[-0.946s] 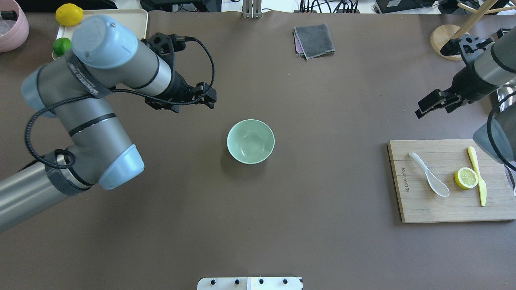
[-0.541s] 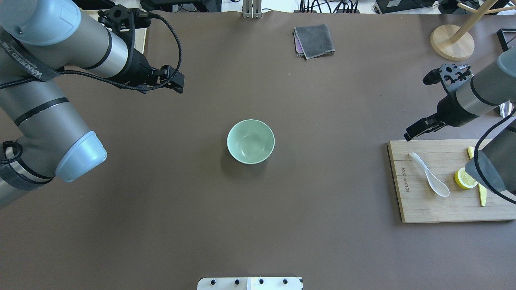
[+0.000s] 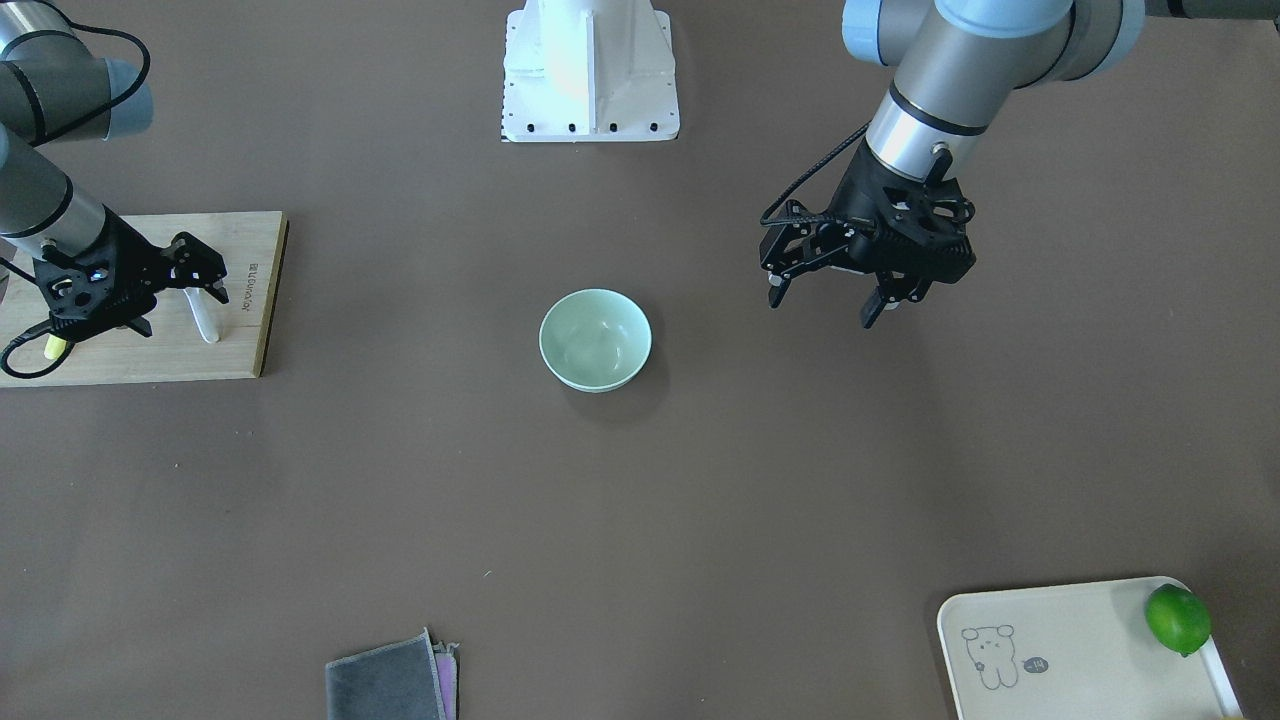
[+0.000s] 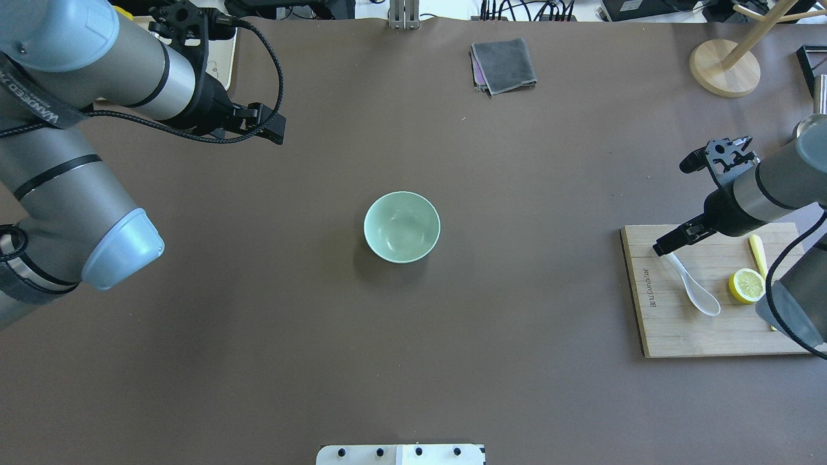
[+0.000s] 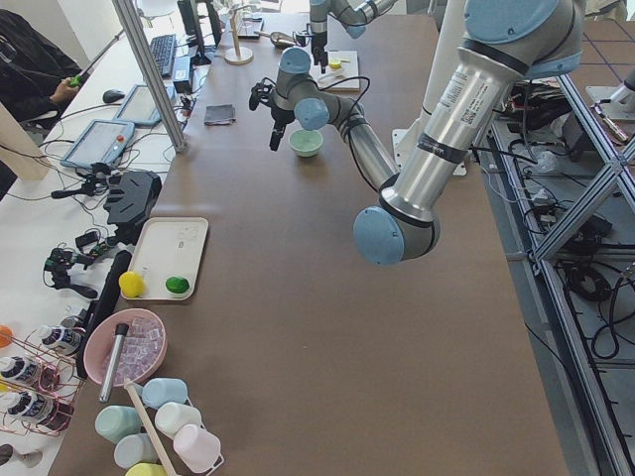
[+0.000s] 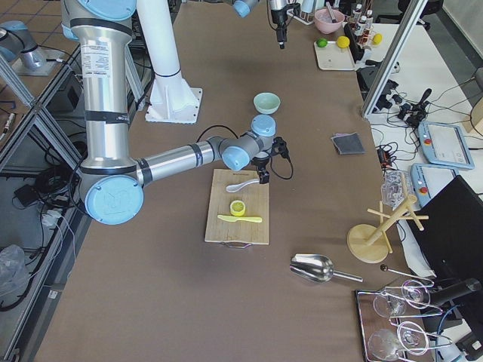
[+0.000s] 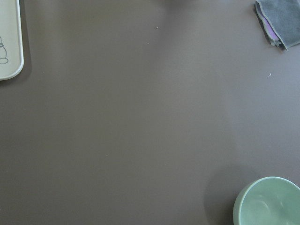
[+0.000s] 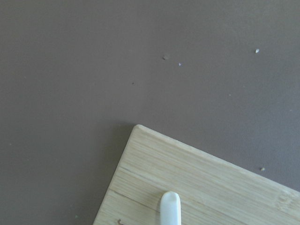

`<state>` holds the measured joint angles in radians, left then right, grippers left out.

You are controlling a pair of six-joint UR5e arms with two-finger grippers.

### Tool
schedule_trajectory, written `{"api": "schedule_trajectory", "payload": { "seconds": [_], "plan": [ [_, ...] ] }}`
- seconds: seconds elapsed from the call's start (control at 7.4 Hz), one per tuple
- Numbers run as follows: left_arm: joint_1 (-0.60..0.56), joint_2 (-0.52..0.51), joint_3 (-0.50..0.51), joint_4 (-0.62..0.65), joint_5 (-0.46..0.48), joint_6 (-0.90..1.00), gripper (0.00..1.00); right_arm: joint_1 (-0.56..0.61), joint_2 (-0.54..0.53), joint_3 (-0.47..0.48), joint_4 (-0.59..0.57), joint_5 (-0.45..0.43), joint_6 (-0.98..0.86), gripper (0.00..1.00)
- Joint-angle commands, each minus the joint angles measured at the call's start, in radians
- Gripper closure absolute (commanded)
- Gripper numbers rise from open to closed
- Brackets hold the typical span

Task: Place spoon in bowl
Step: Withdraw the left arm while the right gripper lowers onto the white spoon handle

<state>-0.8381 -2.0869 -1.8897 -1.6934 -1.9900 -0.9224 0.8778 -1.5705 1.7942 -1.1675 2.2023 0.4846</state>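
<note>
A: Right gripper [image 3: 180,310], finger state?
B: Fingers [image 3: 214,286] spread apart, nothing held. They hang tilted over the handle end of the spoon [image 4: 695,292]. They do not touch it.
A: How does the spoon lie?
B: Flat on the board [image 4: 678,336], with the handle under the fingertips and the scoop pointing away from them, toward the robot. A lemon half [image 4: 747,285] and a knife [image 4: 757,250] lie beyond the scoop on the same board.
A: Bowl [image 4: 402,227]?
B: Upright on the table [image 4: 517,361], well apart from the right fingers, between the two grippers.
A: Left gripper [image 3: 825,306]?
B: Fingers released and wide, holding nothing, above bare table. The bowl is near, off to one side.
</note>
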Motion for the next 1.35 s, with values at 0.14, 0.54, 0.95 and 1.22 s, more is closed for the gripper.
{"api": "schedule_trajectory", "payload": {
  "seconds": [0.14,0.54,0.95,1.22],
  "plan": [
    [0.001,0.031,0.006,-0.002,0.007,0.005,0.02,-0.049,-0.029,-0.001,0.003,-0.044,0.003,0.30],
    [0.002,0.034,0.006,0.000,0.007,0.005,0.02,-0.059,-0.037,-0.002,0.003,-0.056,0.003,0.54],
    [-0.003,0.108,-0.003,0.000,-0.007,0.077,0.02,-0.059,-0.037,-0.002,0.003,-0.065,0.002,0.94],
    [-0.079,0.232,-0.015,0.004,-0.006,0.339,0.02,-0.059,-0.034,0.004,0.003,-0.065,0.000,1.00]
  ]
}}
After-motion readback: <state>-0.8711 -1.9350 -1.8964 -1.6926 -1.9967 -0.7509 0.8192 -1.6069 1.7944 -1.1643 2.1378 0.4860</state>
